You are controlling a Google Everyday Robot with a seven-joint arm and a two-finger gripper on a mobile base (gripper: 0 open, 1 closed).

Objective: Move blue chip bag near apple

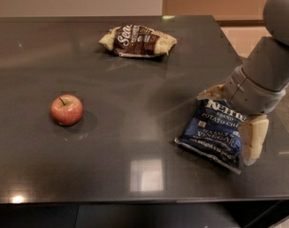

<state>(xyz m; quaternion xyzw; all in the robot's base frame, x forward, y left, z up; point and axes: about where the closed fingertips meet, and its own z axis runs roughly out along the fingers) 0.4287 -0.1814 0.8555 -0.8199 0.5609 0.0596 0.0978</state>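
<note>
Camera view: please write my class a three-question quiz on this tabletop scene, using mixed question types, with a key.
1. Fill the gap (near/far): the brown snack bag lies toward the ___ edge of the table.
2. True or false: the apple touches the blue chip bag.
3. The gripper is at the right end of which thing? A) the apple B) the blue chip bag C) the brown snack bag

Key: 1 far; 2 false, bare table lies between them; 3 B.
</note>
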